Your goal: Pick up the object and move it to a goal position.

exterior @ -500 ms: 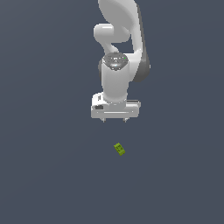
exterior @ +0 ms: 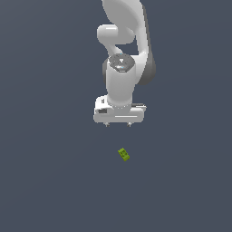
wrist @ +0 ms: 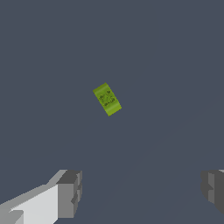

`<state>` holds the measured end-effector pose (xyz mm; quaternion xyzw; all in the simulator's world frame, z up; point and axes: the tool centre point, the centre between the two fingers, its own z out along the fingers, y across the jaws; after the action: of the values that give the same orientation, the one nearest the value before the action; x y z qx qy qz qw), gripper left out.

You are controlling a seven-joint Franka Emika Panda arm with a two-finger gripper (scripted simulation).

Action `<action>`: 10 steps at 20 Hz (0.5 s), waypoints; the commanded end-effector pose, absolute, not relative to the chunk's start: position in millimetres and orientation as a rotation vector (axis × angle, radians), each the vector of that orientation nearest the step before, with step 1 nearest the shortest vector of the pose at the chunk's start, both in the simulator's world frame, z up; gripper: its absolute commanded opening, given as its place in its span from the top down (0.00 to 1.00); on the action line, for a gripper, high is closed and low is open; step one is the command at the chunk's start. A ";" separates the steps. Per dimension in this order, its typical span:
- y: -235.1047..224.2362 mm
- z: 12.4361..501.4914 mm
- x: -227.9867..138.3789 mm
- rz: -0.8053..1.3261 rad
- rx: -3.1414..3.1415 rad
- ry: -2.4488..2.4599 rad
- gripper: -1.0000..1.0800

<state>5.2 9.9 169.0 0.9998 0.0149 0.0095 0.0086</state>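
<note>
arm: white Panda [exterior: 121, 68], reaching down from top of ext view, wrist pointing at the floor

gripper [exterior: 118, 124]: spread wide, nothing between the fingers, hanging above the surface; only two short tips poking out under the hand in ext view

fingers [wrist: 69, 194]: grey pads, one on each side of wrist view w/ a big gap between, second one half cut off by the frame edge

object [exterior: 123, 154]: tiny yellow-green block w/ darker green markings, lying flat on the floor, turned diagonal in both views; way smaller than the hand

object vs gripper: apart, not touching; in ext view sits below the hand and a bit toward ext view's right of its middle; in wrist view [wrist: 107, 99] out in the open, clear of both pads

floor [exterior: 54, 181]: plain dark grey-blue, block resting on it

height of the hand above the block: can't tell exactly, just clearly off it
</note>
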 end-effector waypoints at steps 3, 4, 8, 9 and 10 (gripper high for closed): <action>9.4 169.8 5.3 0.030 3.121 0.044 0.04; 9.6 169.2 5.7 0.030 3.121 0.049 0.04; 11.1 164.6 10.4 0.028 3.119 0.095 0.04; 11.6 162.8 12.1 0.027 3.118 0.113 0.04; 12.3 160.8 14.0 0.026 3.117 0.133 0.04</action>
<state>11.7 11.4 163.6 0.9993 0.0343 0.0089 0.0107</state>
